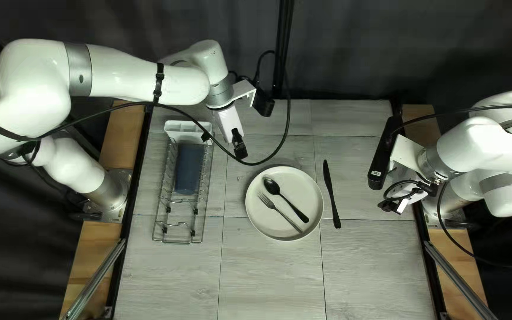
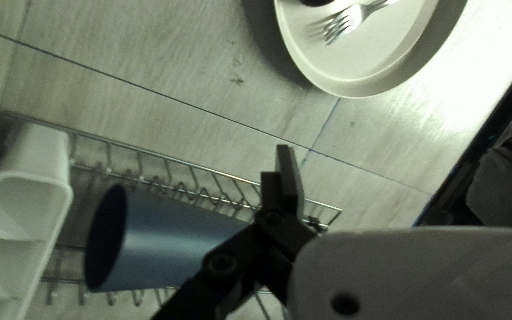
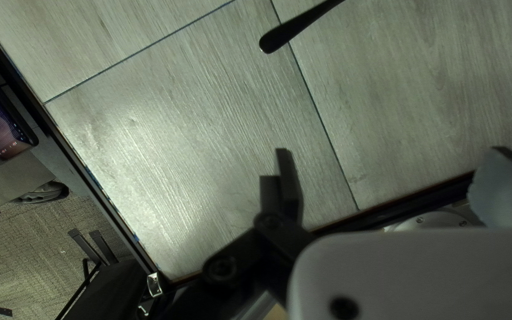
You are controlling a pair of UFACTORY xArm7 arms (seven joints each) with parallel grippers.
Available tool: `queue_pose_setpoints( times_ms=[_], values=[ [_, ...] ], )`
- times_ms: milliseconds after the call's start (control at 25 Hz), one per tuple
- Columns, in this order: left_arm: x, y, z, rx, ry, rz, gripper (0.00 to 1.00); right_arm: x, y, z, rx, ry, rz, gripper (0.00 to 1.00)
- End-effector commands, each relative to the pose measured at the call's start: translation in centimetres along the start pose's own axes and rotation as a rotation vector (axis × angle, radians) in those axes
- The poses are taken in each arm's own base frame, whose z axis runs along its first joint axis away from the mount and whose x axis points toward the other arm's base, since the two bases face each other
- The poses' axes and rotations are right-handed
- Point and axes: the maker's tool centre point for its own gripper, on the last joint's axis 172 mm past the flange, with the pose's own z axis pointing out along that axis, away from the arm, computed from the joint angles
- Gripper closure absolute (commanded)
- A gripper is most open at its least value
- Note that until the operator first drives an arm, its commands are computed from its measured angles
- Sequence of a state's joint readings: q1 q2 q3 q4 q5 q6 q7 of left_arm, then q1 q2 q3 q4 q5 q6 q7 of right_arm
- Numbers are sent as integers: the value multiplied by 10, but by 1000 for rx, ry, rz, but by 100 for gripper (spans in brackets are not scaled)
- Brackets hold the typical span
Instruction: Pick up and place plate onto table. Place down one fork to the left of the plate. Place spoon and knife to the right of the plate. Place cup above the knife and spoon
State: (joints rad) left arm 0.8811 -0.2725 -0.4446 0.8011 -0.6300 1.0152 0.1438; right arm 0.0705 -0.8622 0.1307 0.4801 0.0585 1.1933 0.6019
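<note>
Cup (image 2: pixel 173 237): on its side in the rack (image 2: pixel 208 171), mouth twd cutlery caddy (image 2: pixel 48 148). L gripper (image 2: pixel 393 159) off to the right of cup & rack, fingers wide apart, nothing held. Prob. light, stiff, smooth plastic or metal, so apt to slip or roll if nudged off-centre; not esp. fragile by the look. Best taken across the mid-body, or by the rim wall if too wide for the fingers; mind the wires either side, then turn upright b4 setting down above knife & spoon. Now the hard bits: cup's closed end lost behind own finger & links, wall thickness & weight unknown. Farther out, plate (image 2: pixel 354 88) cut off, fork (image 2: pixel 354 21) on it only part in view; spoon (image 1: pixel 272 187) whole only from the top left view. Knife (image 1: pixel 330 192) to plate's right, mostly out of R wrist view. Last, R gripper (image 3: pixel 393 159), well apart from cup: also spread wide, empty, half-masked by cables from above.
</note>
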Motion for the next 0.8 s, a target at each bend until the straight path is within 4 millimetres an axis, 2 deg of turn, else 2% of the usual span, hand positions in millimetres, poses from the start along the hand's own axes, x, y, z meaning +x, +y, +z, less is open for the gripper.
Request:
queue_pose_setpoints(
  times_ms=[40,120,280,400,480,520,560,600,640,680,800],
  values=[
    [-12,-15,-16,46,85,-104,0,0,0,0,0,0,0,0],
    [-11,-22,-25,71,101,-122,0,0,0,0,0,0,0,0],
    [-10,-38,-60,116,133,-113,0,0,0,0,0,0,0,0],
    [-15,-51,-104,155,144,-39,0,0,0,0,0,0,0,0],
    [-25,-55,-135,182,146,7,0,0,0,0,0,0,0,0],
    [-37,-58,-158,197,140,33,0,0,0,0,0,0,0,0],
    [-48,-61,-173,208,134,48,0,0,0,0,0,0,0,0],
    [-53,-62,-178,213,131,57,0,0,0,0,0,0,0,0],
    [-69,-66,-187,218,118,70,0,0,0,0,0,0,0,0],
    [-74,-67,-187,216,115,73,0,0,0,0,0,0,0,0],
    [-74,-67,-187,216,115,73,0,0,0,0,0,0,0,0]
  ],
)
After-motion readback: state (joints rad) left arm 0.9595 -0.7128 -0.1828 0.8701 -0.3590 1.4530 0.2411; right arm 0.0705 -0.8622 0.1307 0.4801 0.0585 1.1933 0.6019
